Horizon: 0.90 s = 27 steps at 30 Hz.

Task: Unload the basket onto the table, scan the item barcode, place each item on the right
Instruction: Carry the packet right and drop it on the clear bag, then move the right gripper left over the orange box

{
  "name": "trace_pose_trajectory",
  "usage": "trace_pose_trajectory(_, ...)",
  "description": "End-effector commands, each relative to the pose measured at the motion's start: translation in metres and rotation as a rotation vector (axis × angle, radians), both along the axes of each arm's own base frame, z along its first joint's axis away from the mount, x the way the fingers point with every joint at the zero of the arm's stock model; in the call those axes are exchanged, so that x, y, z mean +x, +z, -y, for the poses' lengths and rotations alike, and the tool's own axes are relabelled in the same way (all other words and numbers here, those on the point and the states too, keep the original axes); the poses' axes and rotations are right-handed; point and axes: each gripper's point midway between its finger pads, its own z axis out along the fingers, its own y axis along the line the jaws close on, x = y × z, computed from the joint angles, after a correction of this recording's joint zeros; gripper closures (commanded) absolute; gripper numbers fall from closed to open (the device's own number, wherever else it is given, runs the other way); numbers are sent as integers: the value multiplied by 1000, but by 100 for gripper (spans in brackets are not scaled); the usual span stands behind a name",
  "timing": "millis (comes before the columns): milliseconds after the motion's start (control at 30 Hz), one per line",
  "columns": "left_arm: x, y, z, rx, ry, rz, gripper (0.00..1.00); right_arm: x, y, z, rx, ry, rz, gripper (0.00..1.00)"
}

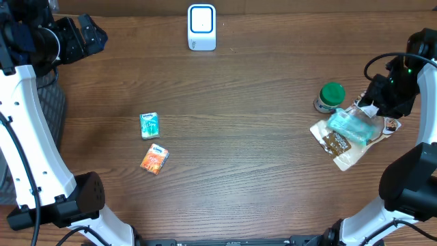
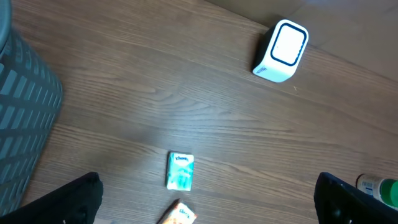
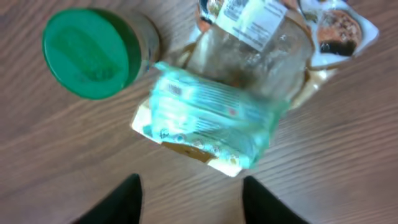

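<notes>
Wide brown wood-grain table point(image 1: 239, 137), and both white-and-black arms are up over it. On the far left edge sits a grey ribbed container point(image 2: 25, 118), out of play. The left gripper point(image 1: 92, 35) hangs at the back left corner, jaws spread as wide as they go, nothing in them.

All the action is on the right. The right gripper point(image 3: 193, 196) hovers over the pile, fingers parted with nothing between them, so it grips nothing. Under it lies a brown-and-clear plastic pouch with a white printed label point(image 1: 338, 143), flat on the table.

Back centre, the white rounded scanner box with its blue-ringed window point(image 1: 201, 27) stands well apart from that pile. That is a long carry.

Beside the pouch is a squat jar with a round green lid point(image 1: 332, 94). Resting across the pouch, loose, is the likely item: a soft teal plastic-wrapped pack point(image 3: 211, 118). A small striped patch near its upper edge may be the barcode, too blurred to be sure.

Danger here? The wrapper looks slick and squashy, so a shallow pinch could slide off or snag the pouch underneath. The jar is near enough to get knocked. And if the code faces away from the window, there is no read.

Mid-left, a small teal tissue packet point(image 1: 149, 125) and a small orange tissue packet point(image 1: 155, 159) lie near each other, untouched.
</notes>
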Motion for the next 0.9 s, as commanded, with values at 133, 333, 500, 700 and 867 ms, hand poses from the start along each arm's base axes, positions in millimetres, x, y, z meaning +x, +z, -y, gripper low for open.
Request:
trace_pose_trajectory(133, -3, 7, 0, 0, 9, 18, 0, 15, 28, -32, 129, 35, 98, 42)
trace_pose_trajectory(333, -3, 7, 0, 0, 9, 18, 0, 30, 52, -115, 324, 254, 186, 41)
trace_pose_trajectory(500, -3, 7, 0, 0, 9, 18, 0, 45, 63, -209, 468, 475, 291, 41)
trace_pose_trajectory(700, -3, 7, 0, 0, 9, 18, 0, 38, 56, -319, 528, 686, 330, 46)
trace_pose_trajectory(867, -3, 7, 0, 0, 9, 18, 0, 22, 34, -409, 584, 823, 356, 56)
